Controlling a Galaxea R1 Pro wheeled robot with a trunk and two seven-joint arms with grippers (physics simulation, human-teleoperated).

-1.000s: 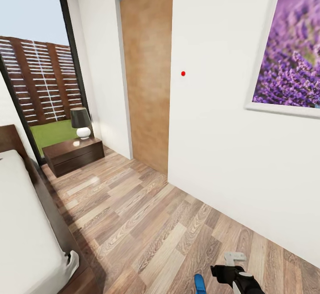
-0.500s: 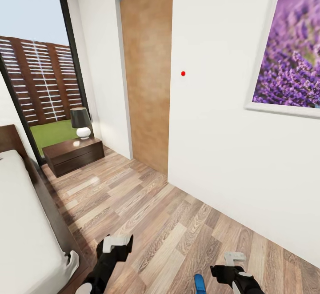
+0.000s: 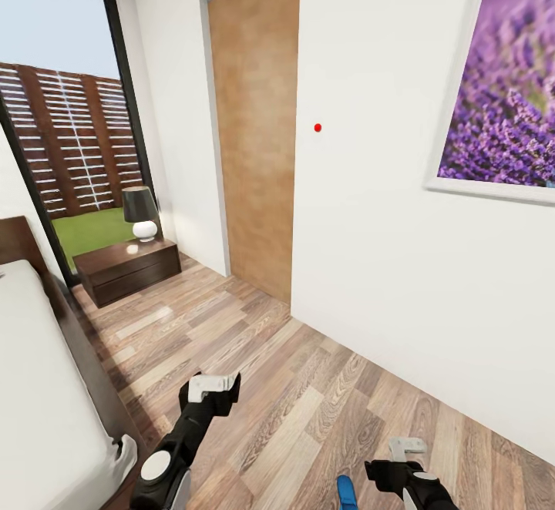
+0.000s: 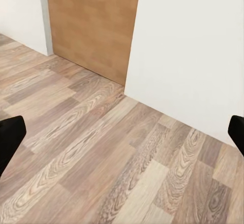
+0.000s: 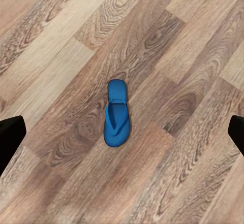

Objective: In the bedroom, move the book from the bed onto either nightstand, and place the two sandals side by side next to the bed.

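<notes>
One blue sandal (image 5: 117, 114) lay flat on the wood-plank floor (image 3: 308, 410), directly beneath the right tool (image 3: 395, 460), which hung above it with its fingers spread wide and nothing held. In the head view only the sandal's tip was seen, at the picture's lower edge just beside that tool. The left tool (image 3: 213, 390) was raised over bare floor beside the bed (image 3: 46, 387), equally wide open and empty. The second sandal and the book could not be located. The nightstand (image 3: 127, 267) with its lamp (image 3: 140, 213) stood by the window, near the bed's headboard end.

The main risk was judged to lie in the sandal's thinness: a descent carried too far could drive the fingertips into the floor, while a grip closed too high could slide off the sole or catch only the strap, letting the sandal swing or drop. A grasp across the length rather than the width could also fail.

No brand, label or legible writing was found anywhere; only a small red dot (image 3: 317, 128) was seen on the white wall.
</notes>
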